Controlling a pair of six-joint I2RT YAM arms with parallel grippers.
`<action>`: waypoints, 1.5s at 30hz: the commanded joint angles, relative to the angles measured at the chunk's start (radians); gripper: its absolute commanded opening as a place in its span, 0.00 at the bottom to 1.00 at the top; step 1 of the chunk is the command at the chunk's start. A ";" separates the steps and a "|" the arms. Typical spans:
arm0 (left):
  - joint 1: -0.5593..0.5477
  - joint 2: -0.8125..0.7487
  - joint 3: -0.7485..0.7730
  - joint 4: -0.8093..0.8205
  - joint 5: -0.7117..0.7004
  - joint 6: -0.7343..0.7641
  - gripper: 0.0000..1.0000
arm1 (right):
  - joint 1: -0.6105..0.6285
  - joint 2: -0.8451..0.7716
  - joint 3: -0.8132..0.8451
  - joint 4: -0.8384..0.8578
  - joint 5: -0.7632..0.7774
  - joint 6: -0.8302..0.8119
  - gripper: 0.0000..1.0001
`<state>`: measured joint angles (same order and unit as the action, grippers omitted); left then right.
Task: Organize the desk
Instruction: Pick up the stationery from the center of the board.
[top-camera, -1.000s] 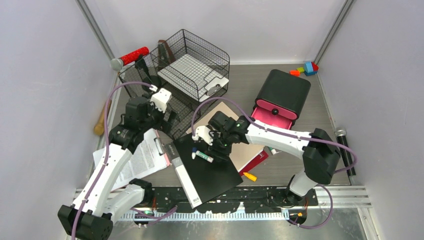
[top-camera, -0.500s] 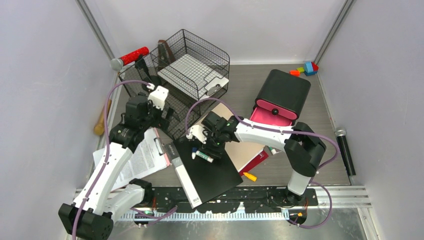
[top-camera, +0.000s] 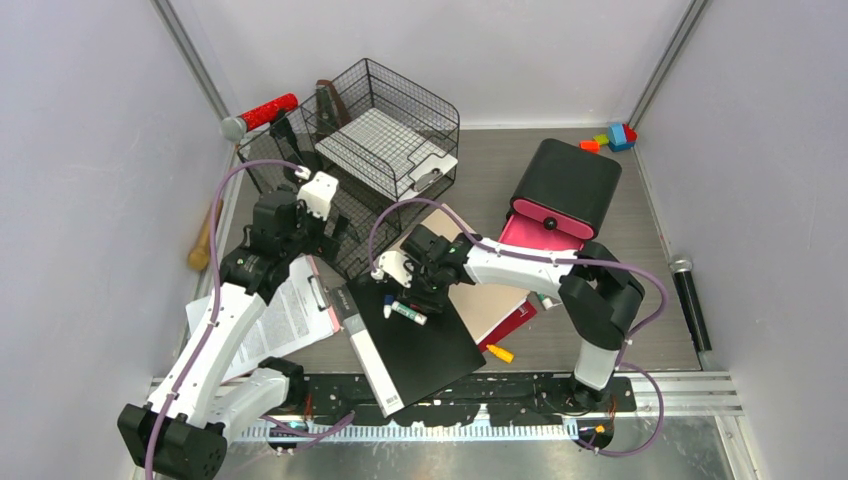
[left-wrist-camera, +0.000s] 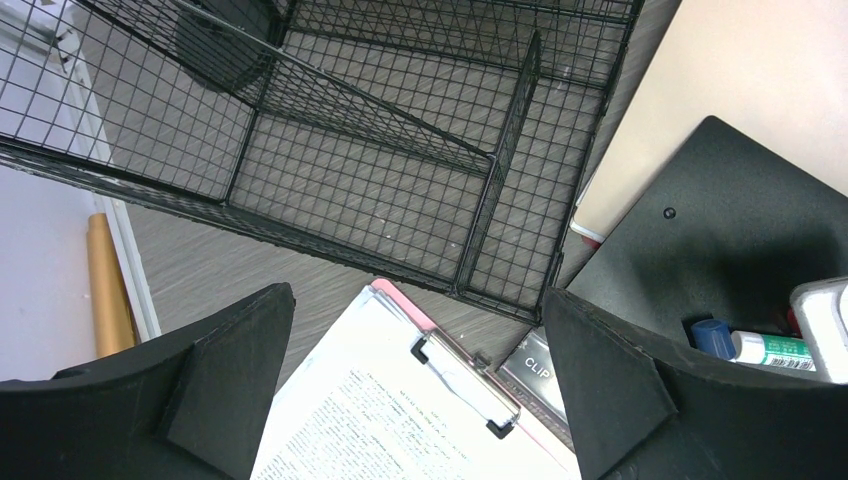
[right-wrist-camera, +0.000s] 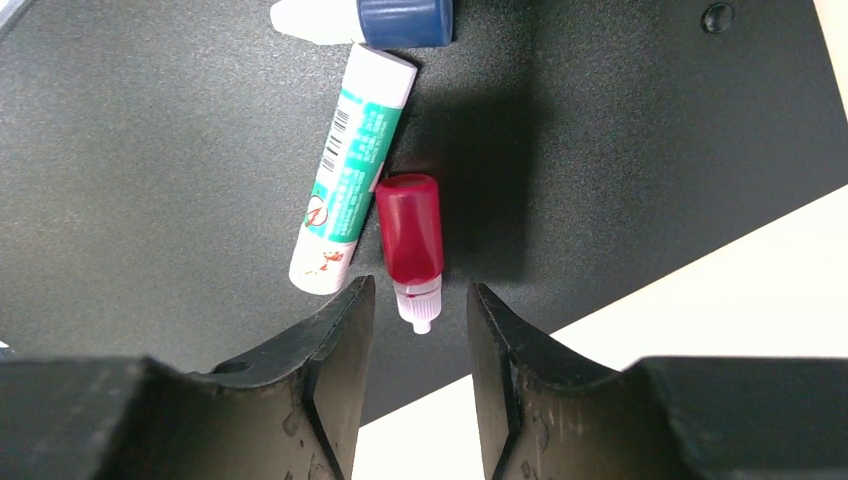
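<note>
The grey wood-grain desk (top-camera: 640, 230) is cluttered. My right gripper (top-camera: 415, 290) hovers low over a black board (top-camera: 430, 345). In the right wrist view the gripper (right-wrist-camera: 420, 290) is open, with a narrow gap between the jaws. The white tip of a small red bottle (right-wrist-camera: 408, 225) lies on the board between the fingertips, untouched. A white-and-green tube (right-wrist-camera: 350, 170) lies beside the bottle, and a blue-capped bottle (right-wrist-camera: 400, 18) lies beyond it. My left gripper (top-camera: 335, 225) is open and empty. It hangs over the near part of the wire-mesh rack, beyond the clip of a clipboard (left-wrist-camera: 400, 420).
The black drawer unit with pink fronts (top-camera: 565, 195) stands at the right. A beige folder and a red book (top-camera: 510, 325) lie under the board, with a yellow marker (top-camera: 500, 352) nearby. A red microphone (top-camera: 262, 113), a black microphone (top-camera: 690, 300), coloured blocks (top-camera: 612, 137) and a wooden handle (top-camera: 203, 240) lie along the walls.
My right gripper has moved a little left and farther over the black board, up to the small red bottle. The left arm has barely moved.
</note>
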<state>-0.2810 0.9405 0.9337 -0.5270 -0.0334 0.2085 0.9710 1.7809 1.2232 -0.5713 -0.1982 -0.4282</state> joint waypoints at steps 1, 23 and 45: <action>0.005 -0.010 0.015 0.044 0.009 -0.012 0.99 | -0.003 0.015 0.013 0.045 0.016 -0.011 0.44; 0.005 -0.017 0.010 0.042 0.019 -0.006 0.99 | -0.009 0.020 0.016 0.037 0.082 -0.006 0.21; 0.005 -0.019 0.013 0.043 0.029 -0.010 0.99 | -0.359 -0.400 -0.003 -0.067 0.181 -0.050 0.18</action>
<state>-0.2810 0.9401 0.9337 -0.5266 -0.0212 0.2089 0.6621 1.4548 1.2266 -0.6334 -0.0273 -0.4664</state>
